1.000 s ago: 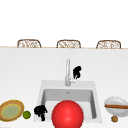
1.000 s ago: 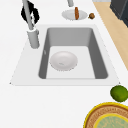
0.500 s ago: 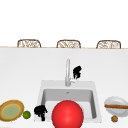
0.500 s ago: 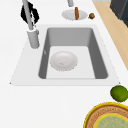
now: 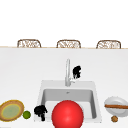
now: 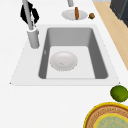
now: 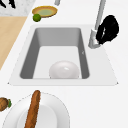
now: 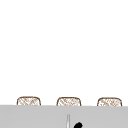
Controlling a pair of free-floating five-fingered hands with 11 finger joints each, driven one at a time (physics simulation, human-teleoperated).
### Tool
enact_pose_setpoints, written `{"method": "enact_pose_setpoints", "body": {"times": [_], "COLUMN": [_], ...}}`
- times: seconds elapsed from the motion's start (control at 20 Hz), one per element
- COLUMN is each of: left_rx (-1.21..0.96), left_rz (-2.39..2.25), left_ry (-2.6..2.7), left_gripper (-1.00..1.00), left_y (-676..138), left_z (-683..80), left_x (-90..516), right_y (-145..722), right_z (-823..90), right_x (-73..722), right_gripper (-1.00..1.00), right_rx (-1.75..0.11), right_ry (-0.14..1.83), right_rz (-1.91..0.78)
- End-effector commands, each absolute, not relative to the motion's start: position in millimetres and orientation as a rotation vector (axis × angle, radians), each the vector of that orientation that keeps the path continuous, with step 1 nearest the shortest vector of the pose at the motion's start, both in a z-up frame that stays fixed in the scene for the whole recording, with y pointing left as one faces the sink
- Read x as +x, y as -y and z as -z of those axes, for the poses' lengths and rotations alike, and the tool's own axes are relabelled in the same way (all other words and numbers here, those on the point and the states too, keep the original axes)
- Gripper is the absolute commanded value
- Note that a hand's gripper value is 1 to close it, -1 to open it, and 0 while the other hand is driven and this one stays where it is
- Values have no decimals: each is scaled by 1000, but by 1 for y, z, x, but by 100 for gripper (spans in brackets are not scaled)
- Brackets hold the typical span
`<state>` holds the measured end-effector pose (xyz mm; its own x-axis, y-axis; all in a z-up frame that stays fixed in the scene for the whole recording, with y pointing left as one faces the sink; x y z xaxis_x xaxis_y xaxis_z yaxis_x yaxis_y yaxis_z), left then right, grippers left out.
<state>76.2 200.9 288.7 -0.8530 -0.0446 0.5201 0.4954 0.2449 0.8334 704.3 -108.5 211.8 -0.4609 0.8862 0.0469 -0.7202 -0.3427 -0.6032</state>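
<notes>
My right hand (image 5: 76, 72) hovers just right of the faucet (image 5: 67, 72), behind the sink (image 5: 93, 88). Its fingers hang relaxed and hold nothing. In the right side view the right hand (image 7: 108, 30) sits close beside the faucet's base (image 7: 94, 41); in the left side view the right hand (image 6: 29, 13) shows behind the spout (image 6: 32, 37). My left hand (image 5: 40, 111) floats at the sink's front left corner, fingers loose and pointing down, next to a lime (image 5: 26, 114). A pale round bowl (image 6: 63, 60) lies in the basin. A large red round shape (image 5: 67, 114) covers the sink's front.
A yellow-rimmed woven plate (image 5: 11, 110) lies left of the lime. On the right stands a white plate (image 5: 115, 103) with a brown stick-like thing (image 7: 33, 108) across it and a small brown fruit or vegetable with a green leafy top beside it. Three wicker chair backs (image 5: 68, 44) line the far counter edge.
</notes>
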Motion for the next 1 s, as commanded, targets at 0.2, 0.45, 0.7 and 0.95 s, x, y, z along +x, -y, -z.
{"method": "enact_pose_setpoints", "body": {"times": [0.2, 0.45, 0.7, 0.95], "left_rx": [-411, -411, -411, -411], "left_rz": [1643, 1643, 1643, 1643], "left_ry": [2083, 2083, 2083, 2083], "left_gripper": [0, 0, 0, 0], "left_y": [-201, -201, -201, -201], "left_z": [-289, -289, -289, -289], "left_x": [76, 76, 76, 76], "right_y": [74, 69, 65, 84], "right_z": [-216, -214, -216, -214], "right_x": [705, 705, 705, 705], "right_gripper": [100, 100, 100, -100], "right_rx": [-299, -321, -345, -382], "right_ry": [621, 599, 578, 598], "right_rz": [-1963, -1974, -1983, -2007]}}
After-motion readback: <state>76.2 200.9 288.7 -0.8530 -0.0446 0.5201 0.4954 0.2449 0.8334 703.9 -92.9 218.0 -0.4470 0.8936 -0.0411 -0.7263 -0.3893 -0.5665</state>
